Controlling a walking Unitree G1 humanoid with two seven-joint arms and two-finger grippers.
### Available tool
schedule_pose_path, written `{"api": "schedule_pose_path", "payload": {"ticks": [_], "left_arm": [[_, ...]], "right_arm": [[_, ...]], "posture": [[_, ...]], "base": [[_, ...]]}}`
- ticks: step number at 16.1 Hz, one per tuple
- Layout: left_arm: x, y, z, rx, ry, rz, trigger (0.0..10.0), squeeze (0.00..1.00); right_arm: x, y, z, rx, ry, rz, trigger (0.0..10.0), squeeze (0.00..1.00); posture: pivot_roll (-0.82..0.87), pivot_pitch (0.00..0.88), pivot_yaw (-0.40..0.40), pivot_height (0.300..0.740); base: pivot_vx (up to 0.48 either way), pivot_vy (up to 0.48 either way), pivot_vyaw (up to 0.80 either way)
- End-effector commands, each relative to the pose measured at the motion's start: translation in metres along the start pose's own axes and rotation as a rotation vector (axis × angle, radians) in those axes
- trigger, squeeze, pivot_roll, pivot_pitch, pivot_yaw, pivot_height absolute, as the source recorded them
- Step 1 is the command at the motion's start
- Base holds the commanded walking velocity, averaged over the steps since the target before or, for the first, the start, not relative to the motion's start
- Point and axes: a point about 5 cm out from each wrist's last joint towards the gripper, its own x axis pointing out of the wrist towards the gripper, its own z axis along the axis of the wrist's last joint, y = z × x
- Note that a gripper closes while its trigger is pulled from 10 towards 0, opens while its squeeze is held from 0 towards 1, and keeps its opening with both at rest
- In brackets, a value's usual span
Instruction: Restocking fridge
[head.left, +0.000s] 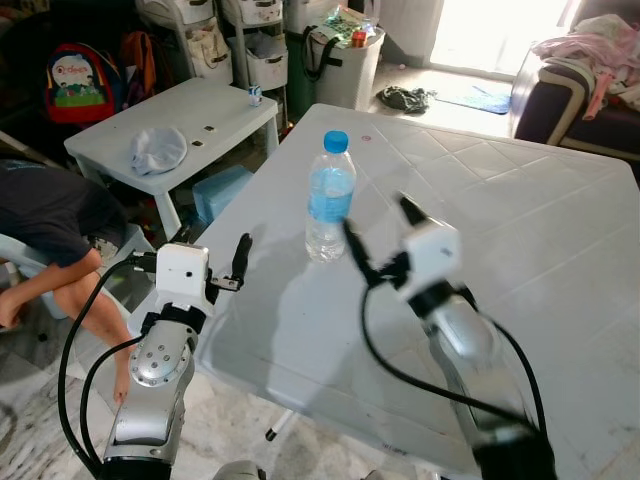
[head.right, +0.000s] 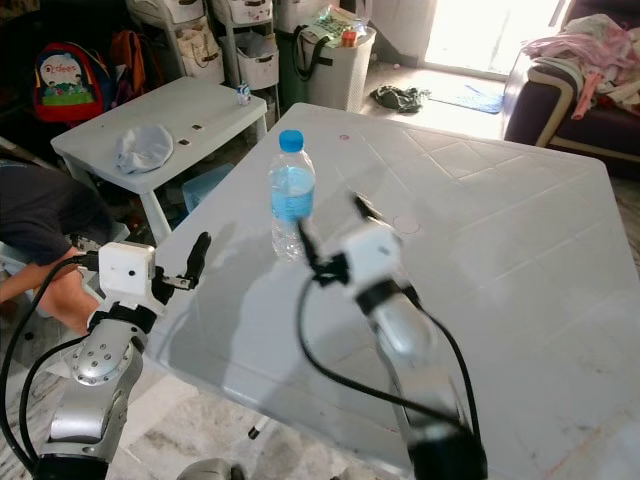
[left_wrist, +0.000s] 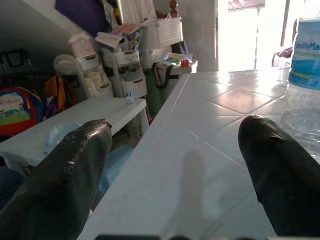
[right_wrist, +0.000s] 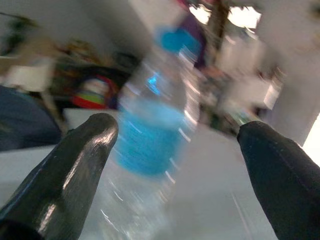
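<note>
Clear water bottle (head.left: 329, 197) stands upright near the table's (head.left: 540, 220) left edge, just beyond the right gripper (head.left: 378, 238), whose fingers are spread wide and empty.

A clear water bottle (head.left: 328, 198) with blue cap and blue label stands upright on the white table (head.left: 520, 230).

One water bottle (head.left: 329, 196), just ahead of the right gripper (head.left: 378, 235). Two white tables: big table (head.left: 500, 200), small table (head.left: 200, 115) beyond the left gripper (head.left: 238, 262). Two backpacks (head.left: 78, 82).
</note>
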Motion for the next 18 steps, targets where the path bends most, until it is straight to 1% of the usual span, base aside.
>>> {"api": "schedule_pose_path", "payload": {"ticks": [1, 3, 7, 9, 12, 15, 16, 18], "left_arm": [[0.002, 0.000, 0.003, 0.008, -0.008, -0.001, 10.0, 0.00], [0.002, 0.002, 0.003, 0.017, -0.004, 0.001, 10.0, 0.00], [-0.002, 0.004, 0.004, 0.025, -0.002, 0.012, 10.0, 0.00], [-0.003, 0.005, 0.003, 0.028, 0.001, 0.014, 10.0, 0.00], [-0.004, 0.006, 0.003, 0.032, 0.007, 0.013, 10.0, 0.00], [-0.002, 0.004, 0.002, 0.035, 0.011, 0.003, 10.0, 0.00], [-0.002, 0.004, 0.002, 0.037, 0.014, 0.001, 10.0, 0.00], [-0.002, 0.004, 0.001, 0.039, 0.019, -0.001, 10.0, 0.00]], "right_arm": [[0.006, 0.001, 0.004, -0.005, -0.023, 0.038, 10.0, 0.00], [0.022, -0.003, 0.013, -0.026, -0.062, 0.080, 10.0, 0.00], [0.043, -0.019, 0.024, -0.024, -0.097, 0.049, 10.0, 0.00], [0.048, -0.023, 0.027, -0.022, -0.109, 0.031, 10.0, 0.00], [0.054, -0.026, 0.029, -0.006, -0.115, 0.021, 10.0, 0.00], [0.068, -0.027, 0.033, 0.110, -0.111, 0.017, 10.0, 0.00], [0.075, -0.025, 0.031, 0.186, -0.079, 0.036, 10.0, 0.00], [0.083, -0.018, 0.032, 0.237, -0.065, 0.079, 10.0, 0.00]], "posture": [[0.04, 0.006, -0.003, 0.740], [0.05, 0.007, -0.005, 0.740], [0.07, 0.014, -0.014, 0.740], [0.08, 0.015, -0.014, 0.740], [0.08, 0.018, -0.011, 0.740], [0.08, 0.018, -0.009, 0.740], [0.08, 0.017, -0.010, 0.740], [0.08, 0.017, -0.014, 0.740]], "base": [[0.000, 0.000, 0.00], [0.000, 0.000, 0.00], [0.000, 0.000, 0.00], [0.000, 0.000, 0.00], [0.000, 0.000, 0.00], [0.000, 0.000, 0.00], [0.000, 0.000, 0.00], [0.000, 0.000, 0.00]]}}
